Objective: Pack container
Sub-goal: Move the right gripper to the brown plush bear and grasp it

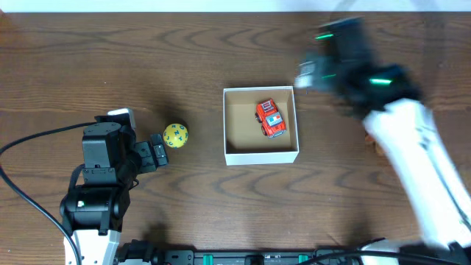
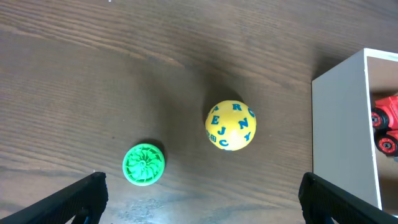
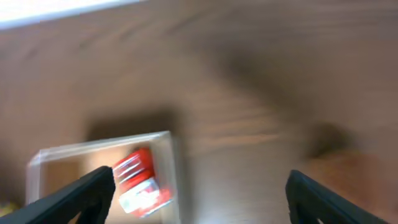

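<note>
The container (image 1: 261, 156), a small white box with a brown inside, stands at the table's middle. A red toy car (image 1: 271, 118) lies inside it. A yellow ball with blue letters (image 1: 175, 135) rests left of the box. My left gripper (image 1: 156, 153) is open and empty just left of the ball. In the left wrist view (image 2: 202, 199) its fingers frame the ball (image 2: 230, 125) and a green disc (image 2: 143, 164), with the box wall (image 2: 342, 124) and the car (image 2: 385, 127) off to the right. My right gripper (image 1: 310, 72) is motion-blurred beyond the box's far right corner. It is open and empty (image 3: 199, 199), with the box (image 3: 171, 168) and car (image 3: 140, 180) below it.
The table is dark wood. A small brownish object (image 1: 374, 143) lies right of the box, partly under the right arm, and shows as a blurred orange patch in the right wrist view (image 3: 339, 171). Cables run along the left edge (image 1: 22, 191).
</note>
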Motion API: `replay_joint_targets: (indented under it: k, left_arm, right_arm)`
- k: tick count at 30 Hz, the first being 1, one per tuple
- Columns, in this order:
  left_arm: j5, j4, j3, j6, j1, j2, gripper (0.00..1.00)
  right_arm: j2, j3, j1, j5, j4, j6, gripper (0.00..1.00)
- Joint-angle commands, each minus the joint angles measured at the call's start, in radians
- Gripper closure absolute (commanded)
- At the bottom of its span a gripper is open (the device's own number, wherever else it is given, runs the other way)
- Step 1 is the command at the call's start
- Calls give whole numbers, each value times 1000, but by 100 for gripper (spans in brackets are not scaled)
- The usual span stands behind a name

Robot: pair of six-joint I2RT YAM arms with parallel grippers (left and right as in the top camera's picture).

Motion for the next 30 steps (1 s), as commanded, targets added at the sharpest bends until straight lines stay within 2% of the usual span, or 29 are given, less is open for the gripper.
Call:
replay_joint_targets:
  k: [1,4,10,17,19,21,23,25,28,29,30]
  left_arm:
    - [4,0,22,17,5,0,2]
    - [5,1,22,17,5,4,2]
    - [8,0,22,16,5,13,2]
    - [8,1,22,16,5,19,2]
    - [8,1,22,16,5,19,2]
    - [8,1,22,16,5,19,2]
    - [8,1,22,16,5,19,2]
    - [8,1,22,16,5,19,2]
    - [8,0,22,16,5,19,2]
    - [8,0,22,16,5,19,2]
    - [8,1,22,16,5,19,2]
  right_arm:
    - [-5,-6,-191,16,-73,-34,8]
    - [20,-45,-344,-39,-103,-172,7]
    - [106,-174,-509,-91,-53,-310,5]
    - [249,-233,-552,-122,-6,-373,5]
    - [293,-233,-551,-123,-3,-373,10]
    - [333,-233,-551,-129,-3,-373,22]
    - [364,-233,-551,-154,-8,-373,42]
    - [383,-233,-550,-171,-12,-373,53]
    - [394,-233,-549,-175,-24,-373,86]
    - [394,-233,-549,-175,-30,-373,95]
    - [393,-233,-549,-175,-36,-373,99]
